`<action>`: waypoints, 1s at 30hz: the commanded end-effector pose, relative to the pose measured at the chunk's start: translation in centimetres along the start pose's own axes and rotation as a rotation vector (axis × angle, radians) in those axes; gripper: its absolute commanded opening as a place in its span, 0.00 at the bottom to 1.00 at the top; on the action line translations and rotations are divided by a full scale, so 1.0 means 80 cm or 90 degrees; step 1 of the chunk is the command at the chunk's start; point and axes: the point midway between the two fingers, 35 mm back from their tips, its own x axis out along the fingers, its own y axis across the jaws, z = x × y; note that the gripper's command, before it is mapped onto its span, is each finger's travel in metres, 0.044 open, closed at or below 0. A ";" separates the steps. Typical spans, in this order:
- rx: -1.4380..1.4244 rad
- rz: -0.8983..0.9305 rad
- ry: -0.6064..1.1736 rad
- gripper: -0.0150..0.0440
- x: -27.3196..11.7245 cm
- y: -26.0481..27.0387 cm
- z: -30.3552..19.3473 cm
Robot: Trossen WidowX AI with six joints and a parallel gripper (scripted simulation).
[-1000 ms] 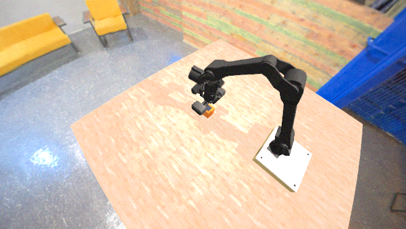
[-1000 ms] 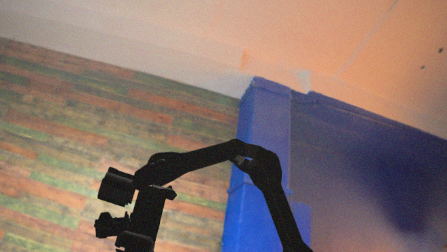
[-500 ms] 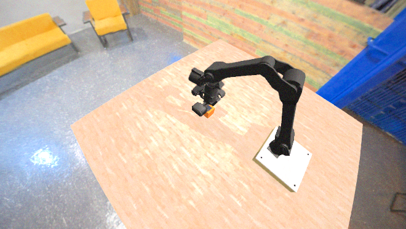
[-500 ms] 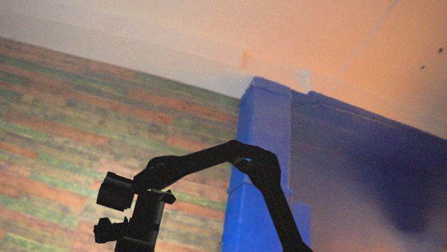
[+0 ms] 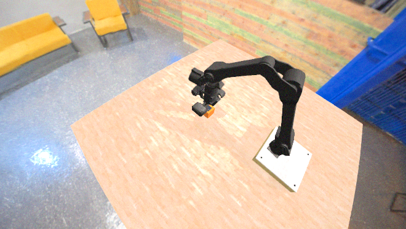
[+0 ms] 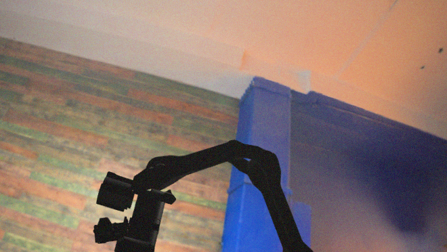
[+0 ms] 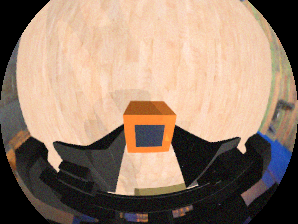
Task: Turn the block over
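The orange block (image 5: 209, 113) (image 7: 150, 119) has a dark blue-grey square, its marked side, which faces up toward the wrist camera. My gripper (image 5: 208, 108) (image 7: 148, 125) points down and is shut on the block, with one black finger against its left side and one against its right side in the wrist view. The block is level and appears to be at the table surface (image 5: 172, 148) (image 7: 150, 55). In the top view a finger and the wrist hide part of the block. In the exterior view the fingertips and the block are out of frame.
The arm's white base plate (image 5: 284, 172) stands on the right part of the table, and its edge (image 7: 160, 190) shows at the bottom of the wrist view. Yellow seats (image 5: 107, 23), a plank wall and a blue structure (image 5: 363, 68) (image 6: 264, 118) are beyond the table.
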 end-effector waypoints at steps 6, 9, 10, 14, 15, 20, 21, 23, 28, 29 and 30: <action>0.003 0.002 0.003 0.25 -0.034 0.000 -0.001; 0.003 0.002 0.003 0.25 -0.036 0.000 -0.001; 0.003 0.002 0.003 0.25 -0.036 0.000 -0.001; 0.002 0.001 -0.021 0.25 -0.034 0.001 0.000; 0.002 0.001 -0.030 0.25 -0.033 0.001 0.000; 0.000 0.000 -0.078 0.25 -0.029 0.001 0.002; 0.000 -0.001 -0.087 0.25 -0.029 0.001 0.002; 0.000 -0.001 -0.106 0.25 -0.028 0.001 0.002; -0.001 -0.001 -0.153 0.25 -0.026 0.002 0.002; -0.001 -0.001 -0.163 0.25 -0.026 0.002 0.002; -0.001 -0.001 -0.172 0.25 -0.026 0.002 0.002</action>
